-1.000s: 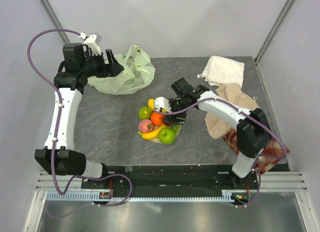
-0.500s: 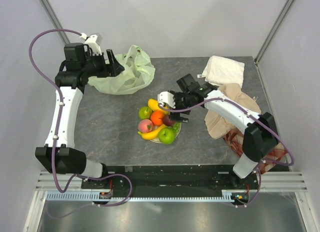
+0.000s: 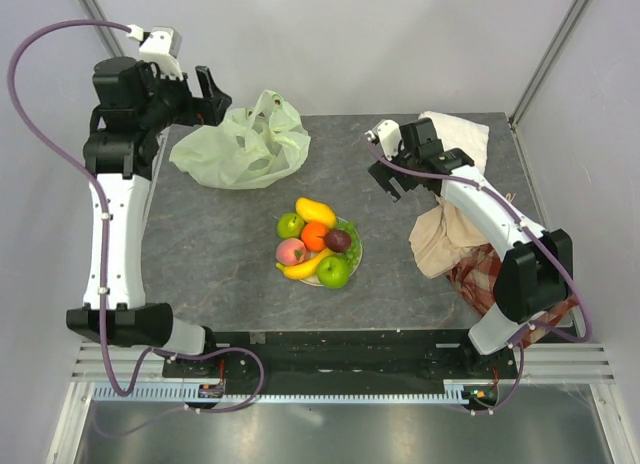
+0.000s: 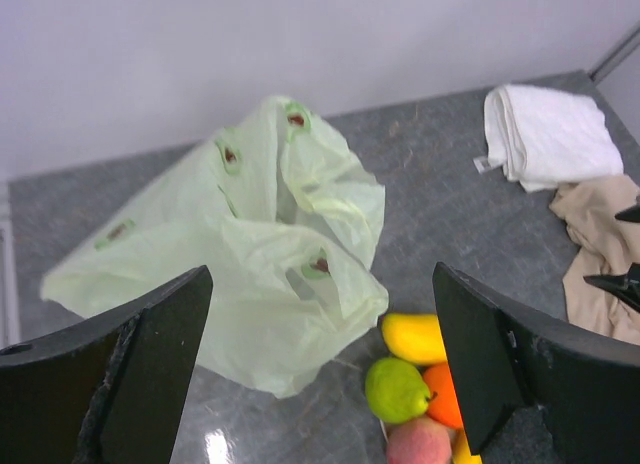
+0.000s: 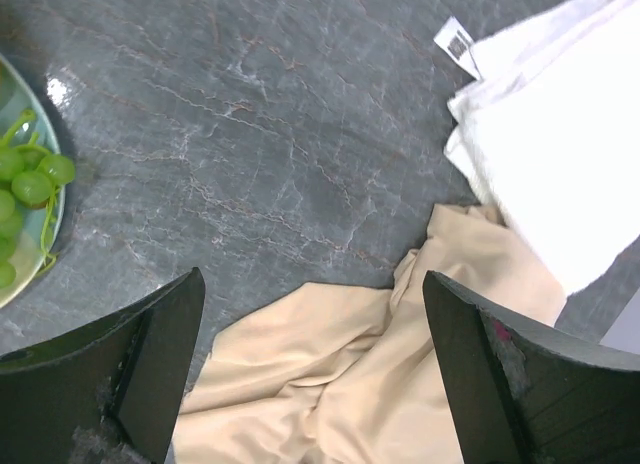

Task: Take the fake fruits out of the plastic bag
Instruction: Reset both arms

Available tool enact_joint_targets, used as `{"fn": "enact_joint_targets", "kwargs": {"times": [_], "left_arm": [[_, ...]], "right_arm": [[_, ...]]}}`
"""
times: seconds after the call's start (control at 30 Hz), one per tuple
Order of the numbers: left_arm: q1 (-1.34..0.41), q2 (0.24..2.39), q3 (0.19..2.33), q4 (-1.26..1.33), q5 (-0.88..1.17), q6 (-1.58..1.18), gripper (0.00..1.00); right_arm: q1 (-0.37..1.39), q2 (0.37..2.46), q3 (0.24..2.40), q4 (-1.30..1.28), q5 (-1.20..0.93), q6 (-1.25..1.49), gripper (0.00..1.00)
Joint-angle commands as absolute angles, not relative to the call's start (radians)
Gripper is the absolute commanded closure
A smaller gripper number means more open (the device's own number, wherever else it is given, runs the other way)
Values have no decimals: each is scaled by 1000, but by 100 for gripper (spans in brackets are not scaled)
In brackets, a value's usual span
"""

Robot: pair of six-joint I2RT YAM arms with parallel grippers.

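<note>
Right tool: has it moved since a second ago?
Yes. The right tool has pulled back from the plate toward the white towel at the far right corner, open and empty.

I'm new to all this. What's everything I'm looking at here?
plastic bag: one, pale green, table's far left
plate: one, pale, mid-table
green apples: two, green, plate's near edge and left
mango: one, yellow, plate's far side
orange: one, orange, plate's middle
peach: one, pink, plate's left
banana: one, yellow, plate's near side
purple fruit: one, dark, plate's right
grapes: one bunch, green, plate's right rim
white towel: one, white, far right corner
beige cloth: one, beige, right side
plaid cloth: one, reddish, near right edge
table: one, grey marbled, under everything
left gripper: one, black, open, raised by the bag
right gripper: one, black, open, above table near the cloths
</note>
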State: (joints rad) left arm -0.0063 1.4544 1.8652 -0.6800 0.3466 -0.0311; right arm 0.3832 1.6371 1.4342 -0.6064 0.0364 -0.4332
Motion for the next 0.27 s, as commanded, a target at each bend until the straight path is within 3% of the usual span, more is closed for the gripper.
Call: {"fn": "enact_joint_targets", "kwargs": {"times": [0.0,0.23], "left_arm": [[-3,1376,1931,-669,348,66,1],[-3,1174,1732,-693,344,153,1]], "right_arm": [[383,1612,1427,-572,107,-310,2],[382,1569,1430,-597,66,-344,2]]}}
